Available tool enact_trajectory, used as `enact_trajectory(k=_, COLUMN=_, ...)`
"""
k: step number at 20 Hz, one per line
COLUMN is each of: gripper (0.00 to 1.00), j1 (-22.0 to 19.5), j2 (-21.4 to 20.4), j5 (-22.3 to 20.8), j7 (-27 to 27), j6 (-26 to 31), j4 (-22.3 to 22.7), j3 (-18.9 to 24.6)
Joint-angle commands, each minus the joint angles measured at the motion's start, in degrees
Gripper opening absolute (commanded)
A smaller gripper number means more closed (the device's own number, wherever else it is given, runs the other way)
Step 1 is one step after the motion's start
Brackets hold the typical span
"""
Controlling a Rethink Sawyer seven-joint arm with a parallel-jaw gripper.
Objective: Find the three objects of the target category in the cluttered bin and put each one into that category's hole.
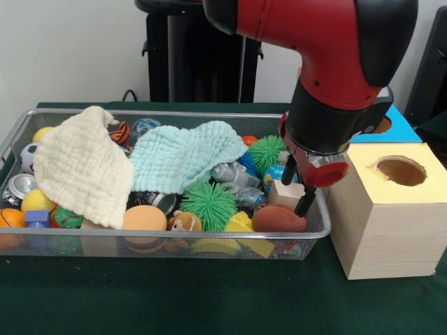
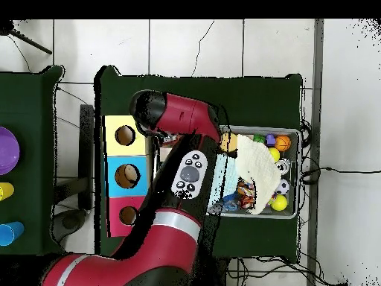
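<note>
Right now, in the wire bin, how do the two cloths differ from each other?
The cream cloth lies at the bin's left in the front view and droops to the front wall; the pale blue-green cloth lies in the middle, toward the back. The cream cloth looks smoother, the pale blue-green cloth more crinkled. The cream cloth covers more of the bin. Both are crumpled and lie over toys in the wire bin.

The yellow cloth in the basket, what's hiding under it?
Poking out below the yellow cloth: a green spiky ball and a yellow ball. Anything deeper is covered.
</note>
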Motion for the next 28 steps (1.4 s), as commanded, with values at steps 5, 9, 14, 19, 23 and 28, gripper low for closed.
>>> enact_trajectory(k=5, gripper=1.0, j1=-1.9, j2=2.1, j5=3.7, j7=15.7, j6=-2.5, j4=5.9, j3=2.1)
enact_trajectory(k=9, gripper=1.0, j1=-3.2, j2=3.7, j5=3.4, j7=13.3, j6=-6.6, j4=6.4, j3=2.9)
enact_trajectory(k=14, gripper=1.0, j1=-3.6, j2=5.4, j5=3.9, j7=13.5, j6=-8.9, j4=5.9, j3=3.3)
enact_trajectory(k=19, gripper=1.0, j1=-3.1, j2=6.1, j5=4.0, j7=14.2, j6=-8.6, j4=4.9, j3=2.5)
enact_trajectory(k=23, gripper=1.0, j1=-2.4, j2=7.2, j5=4.7, j7=15.7, j6=-10.1, j4=4.6, j3=2.5)
enact_trajectory(k=28, gripper=1.0, j1=0.4, j2=7.1, j5=7.4, j7=20.3, j6=-7.8, j4=4.6, j3=2.3)
